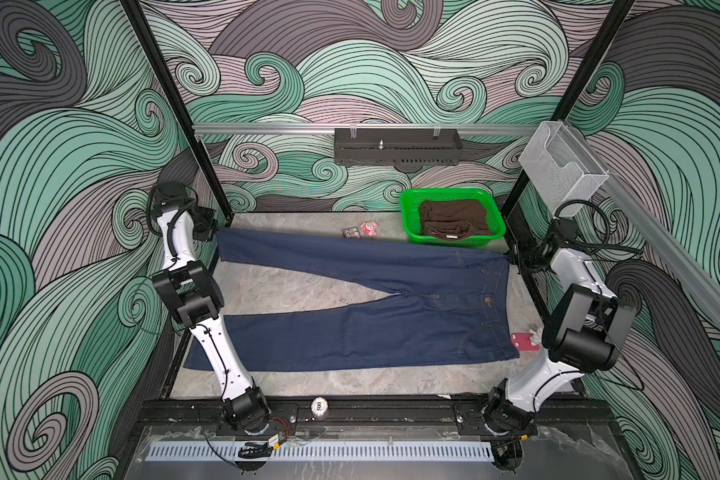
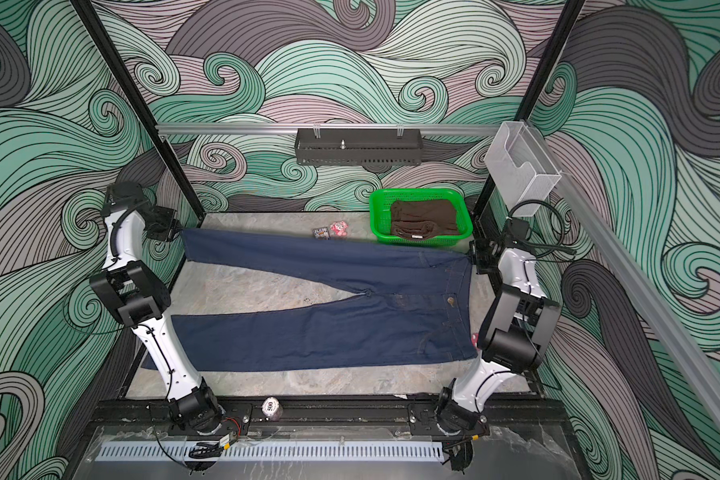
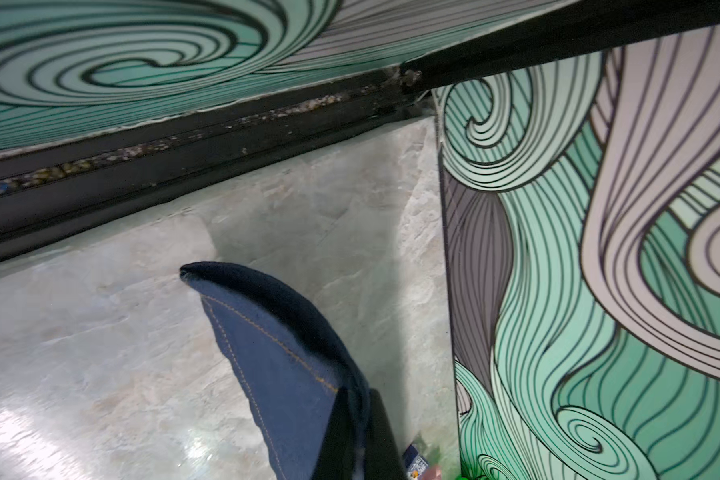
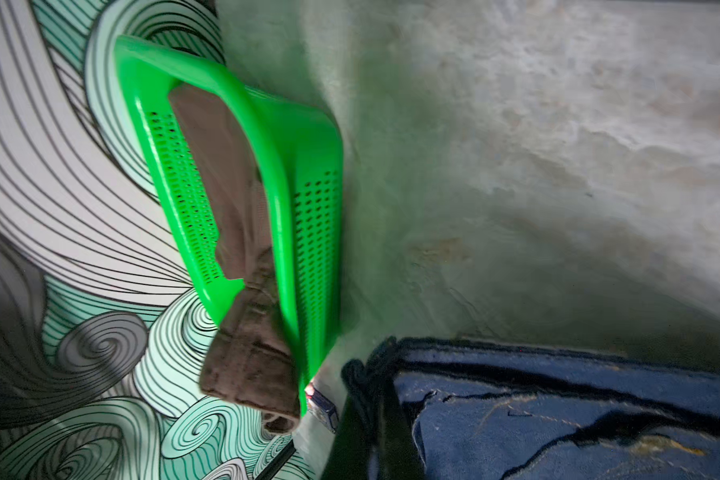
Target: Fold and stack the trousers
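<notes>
On the surface [image 1: 292,291] the trousers [image 1: 371,328] lie spread out, reaching from the left tool [image 1: 213,232] to the right tool [image 1: 516,259], with the green basket [image 1: 405,214] just beside the right one. Both tools are closed on cloth: left on a leg hem [image 3: 267,340], right on the waistband corner [image 4: 474,361]. The denim seems heavy and limp; thick hems and waistband should hold best.
</notes>
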Controlling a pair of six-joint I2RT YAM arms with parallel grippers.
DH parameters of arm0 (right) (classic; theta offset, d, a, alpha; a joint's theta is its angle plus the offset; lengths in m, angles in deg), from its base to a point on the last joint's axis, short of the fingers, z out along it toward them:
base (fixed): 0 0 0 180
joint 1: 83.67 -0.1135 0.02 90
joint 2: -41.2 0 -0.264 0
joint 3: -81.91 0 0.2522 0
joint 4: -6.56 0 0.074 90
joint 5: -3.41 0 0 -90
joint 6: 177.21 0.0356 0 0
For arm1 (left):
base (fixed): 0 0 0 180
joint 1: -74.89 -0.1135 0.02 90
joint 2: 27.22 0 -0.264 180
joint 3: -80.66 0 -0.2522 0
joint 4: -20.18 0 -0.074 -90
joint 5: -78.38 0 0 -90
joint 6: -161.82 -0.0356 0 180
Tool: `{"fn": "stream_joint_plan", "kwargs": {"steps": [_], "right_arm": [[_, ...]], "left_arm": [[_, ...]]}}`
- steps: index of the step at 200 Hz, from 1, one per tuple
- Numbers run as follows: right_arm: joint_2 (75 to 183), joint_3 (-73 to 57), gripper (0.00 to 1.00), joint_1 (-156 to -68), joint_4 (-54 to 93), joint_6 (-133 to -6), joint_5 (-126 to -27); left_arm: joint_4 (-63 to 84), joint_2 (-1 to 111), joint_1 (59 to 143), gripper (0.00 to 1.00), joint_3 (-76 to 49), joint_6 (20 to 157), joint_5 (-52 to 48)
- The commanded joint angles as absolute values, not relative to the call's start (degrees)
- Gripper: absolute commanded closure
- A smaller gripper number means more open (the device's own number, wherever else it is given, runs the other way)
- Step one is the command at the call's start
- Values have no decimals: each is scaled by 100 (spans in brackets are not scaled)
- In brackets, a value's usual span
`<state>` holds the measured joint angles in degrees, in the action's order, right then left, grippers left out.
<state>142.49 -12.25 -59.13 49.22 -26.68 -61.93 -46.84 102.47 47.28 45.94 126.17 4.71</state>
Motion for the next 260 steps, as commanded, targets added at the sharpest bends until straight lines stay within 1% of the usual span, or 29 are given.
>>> {"fn": "stream_joint_plan", "kwargs": {"steps": [1,30,44,71,99,120,144,193,223,260], "right_arm": [[14355,-1798,100,-5884,4501,-2609,-6218],[14650,-2250,100,-5888,4543,-2544,-6208],[14744,-2307,100,-5894,4536,-2544,-6210],[14866,-2336,100,-5893,4489,-2600,-6193],[15032,-2455,100,-5888,4563,-2785,-6107],[15110,-2475,100,-5879,4576,-2934,-6009],[15124,-2413,100,-5829,4591,-3150,-5916],[14985,-2154,100,-5626,4790,-3818,-5771],[14943,-1975,100,-5565,4898,-4264,-5697],[14761,-1685,100,-5469,4837,-4744,-5707]], "left_arm": [[-3605,10464,4591,100,5010,12778,372],[-3817,10974,4654,100,5907,12893,418],[-3852,11139,4700,100,6129,12925,445],[-3739,11174,4762,100,6023,12931,472],[-3492,10990,4765,100,5530,12904,554],[-3287,10698,4754,100,4988,12845,692],[-2880,10177,4657,100,4095,12816,1043],[-1538,8617,4262,100,1573,12895,1561],[-1167,7795,4021,100,472,12901,1953],[-1175,6672,3677,100,-802,12714,2216]]}}
